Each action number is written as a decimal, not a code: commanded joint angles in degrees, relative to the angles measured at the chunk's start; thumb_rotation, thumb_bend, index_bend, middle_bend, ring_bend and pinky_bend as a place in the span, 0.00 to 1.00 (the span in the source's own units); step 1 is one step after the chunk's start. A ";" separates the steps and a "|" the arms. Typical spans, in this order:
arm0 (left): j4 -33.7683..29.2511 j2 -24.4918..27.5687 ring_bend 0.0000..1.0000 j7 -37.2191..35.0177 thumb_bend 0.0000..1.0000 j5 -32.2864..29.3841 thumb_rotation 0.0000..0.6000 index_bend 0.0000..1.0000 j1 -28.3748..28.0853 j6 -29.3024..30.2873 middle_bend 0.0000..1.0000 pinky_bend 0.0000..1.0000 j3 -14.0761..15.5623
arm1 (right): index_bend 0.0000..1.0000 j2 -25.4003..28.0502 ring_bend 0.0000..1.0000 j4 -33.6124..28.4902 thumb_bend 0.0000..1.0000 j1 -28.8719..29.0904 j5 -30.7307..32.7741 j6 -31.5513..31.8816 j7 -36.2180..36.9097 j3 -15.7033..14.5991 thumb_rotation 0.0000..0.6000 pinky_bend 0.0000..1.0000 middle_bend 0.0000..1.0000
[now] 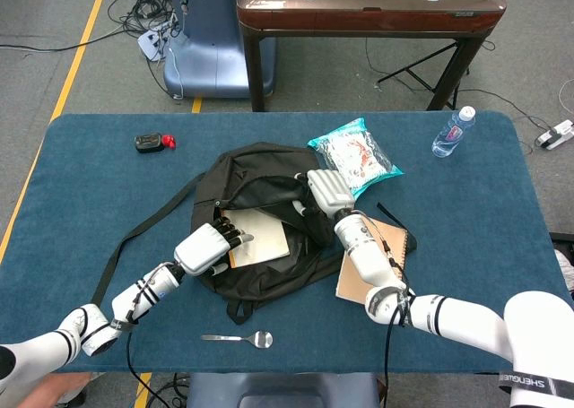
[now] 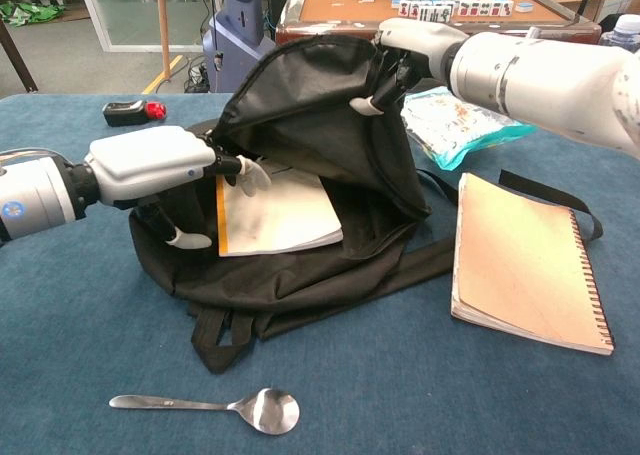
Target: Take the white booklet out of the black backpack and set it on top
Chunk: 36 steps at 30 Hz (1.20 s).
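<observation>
The black backpack [image 1: 260, 273] [image 2: 300, 115] lies open at mid-table. My right hand [image 1: 326, 192] [image 2: 405, 50] grips its upper flap and holds it raised. Inside lies the white booklet [image 1: 267, 233] [image 2: 285, 215], flat, with a yellow strip along its left edge. My left hand [image 1: 206, 247] [image 2: 155, 165] reaches into the opening from the left. Its fingertips [image 2: 248, 172] touch the booklet's upper left corner, while the thumb hangs apart below, against the bag's front wall. The booklet is not lifted.
A brown spiral notebook [image 1: 381, 256] [image 2: 525, 260] lies right of the bag on a strap. A snack bag [image 1: 354, 157] [image 2: 455, 120] sits behind it, with a water bottle [image 1: 453, 132] at the far right. A spoon [image 1: 240, 339] [image 2: 215, 405] lies near the front edge, and a black-and-red device [image 1: 152, 143] [image 2: 128, 112] at the far left.
</observation>
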 commanded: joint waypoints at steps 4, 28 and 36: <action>4.77 -2.66 0.28 -1.43 0.26 -1.21 1.00 0.22 -0.67 0.49 0.29 0.21 1.27 | 0.72 -0.49 0.52 2.17 0.53 2.15 4.15 -3.18 0.22 1.11 1.00 0.47 0.59; 10.52 -5.51 0.21 -1.16 0.26 -0.76 1.00 0.10 -0.89 5.81 0.19 0.21 5.18 | 0.72 -3.29 0.52 12.53 0.49 10.66 16.52 -7.78 0.86 3.98 1.00 0.47 0.59; 11.88 -5.97 0.21 -1.51 0.26 -1.01 1.00 0.10 -0.84 6.12 0.19 0.21 6.15 | 0.72 -3.34 0.52 12.70 0.48 10.65 16.38 -8.38 1.75 3.15 1.00 0.47 0.59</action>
